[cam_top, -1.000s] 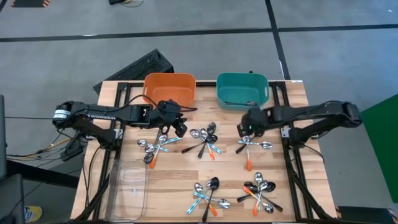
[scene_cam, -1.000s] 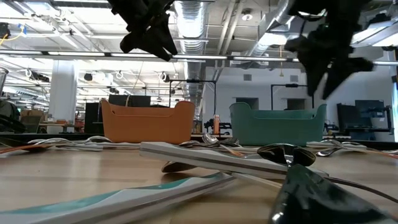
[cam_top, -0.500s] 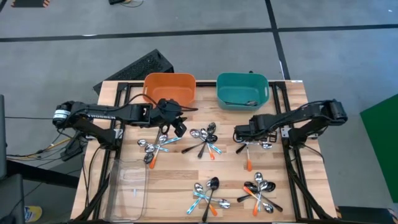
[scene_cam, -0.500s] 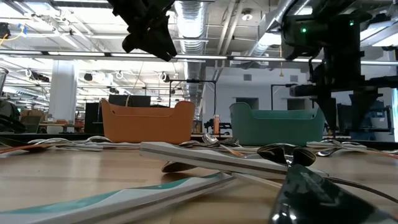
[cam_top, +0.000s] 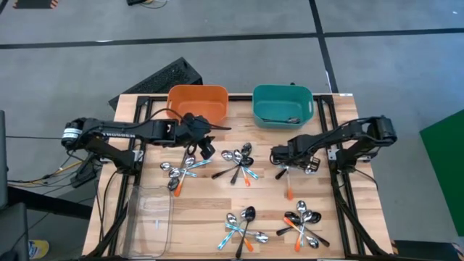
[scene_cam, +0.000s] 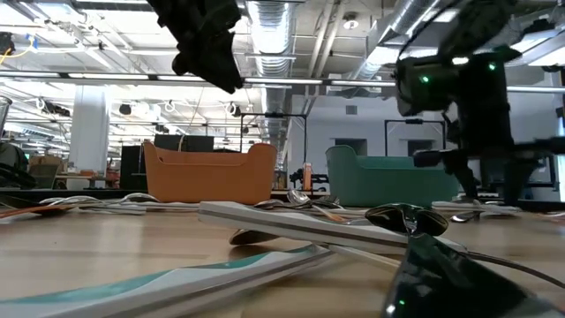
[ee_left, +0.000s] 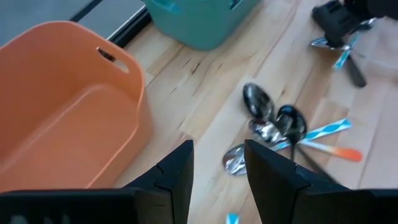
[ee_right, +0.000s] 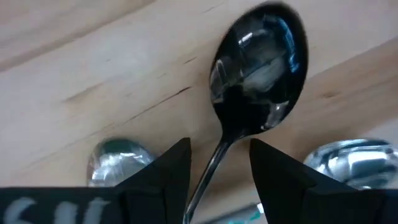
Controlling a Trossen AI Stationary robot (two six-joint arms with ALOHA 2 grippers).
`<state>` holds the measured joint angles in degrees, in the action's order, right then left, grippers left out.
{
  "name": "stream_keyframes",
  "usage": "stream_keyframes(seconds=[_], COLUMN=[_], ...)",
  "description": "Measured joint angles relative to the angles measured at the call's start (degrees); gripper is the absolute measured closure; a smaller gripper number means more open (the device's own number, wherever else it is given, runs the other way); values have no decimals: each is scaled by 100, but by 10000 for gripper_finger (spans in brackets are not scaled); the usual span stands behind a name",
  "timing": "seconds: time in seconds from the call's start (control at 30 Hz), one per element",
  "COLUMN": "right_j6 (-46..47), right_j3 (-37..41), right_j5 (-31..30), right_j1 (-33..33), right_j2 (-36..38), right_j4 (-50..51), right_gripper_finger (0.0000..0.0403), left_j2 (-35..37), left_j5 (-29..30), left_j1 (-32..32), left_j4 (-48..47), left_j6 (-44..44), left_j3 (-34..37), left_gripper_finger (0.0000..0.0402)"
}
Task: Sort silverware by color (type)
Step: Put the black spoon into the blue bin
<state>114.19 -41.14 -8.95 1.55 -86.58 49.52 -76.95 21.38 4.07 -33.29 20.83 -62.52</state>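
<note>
Teal bin (cam_top: 283, 106) at the table's far edge holds just one spoon (cam_top: 279, 119), five piles remain, and the right gripper (cam_top: 278, 155), fingers parted, straddles a dark spoon (ee_right: 258, 59) while the left gripper (cam_top: 206, 148) hovers empty, parted too.

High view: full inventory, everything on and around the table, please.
Orange bin: one, far edge, left of centre; looks empty.
Teal bin: one, far edge, right of centre; a spoon lies inside.
Spoon piles: five mixed clusters of orange, light-blue and dark handles, at.
Clear tray: one, transparent, near-left corner.
Dark keyboard-like object: one, on the floor beyond the table.
Left claw: open, above the table beside the orange bin.
Right claw: open, low over the right-hand pile, straddling a dark spoon.
</note>
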Motion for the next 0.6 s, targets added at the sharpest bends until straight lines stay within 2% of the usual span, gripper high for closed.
stream_keyframes(seconds=[0.1,0.23,0.37,0.47,0.6], right_j6=[94,149,-190,-441,-880], right_j3=[357,455,481,478,480], right_j5=[-25,-121,-258,-549,-616], right_j1=[-4,11,89,160,226], right_j2=[209,373,569,696,921], right_j4=[-544,-582,-558,-651,-803], right_gripper_finger=[222,243,290,338,387], left_j2=[0,0,0,0,0], left_j5=[-5,-19,-87,-325,-671], left_j1=[64,150,279,384,456], left_j4=[-108,-112,-33,173,459], left_j6=[-135,-220,-263,-310,-316], left_j3=[0,0,2,2,2], left_gripper_finger=[272,272,272,272,272])
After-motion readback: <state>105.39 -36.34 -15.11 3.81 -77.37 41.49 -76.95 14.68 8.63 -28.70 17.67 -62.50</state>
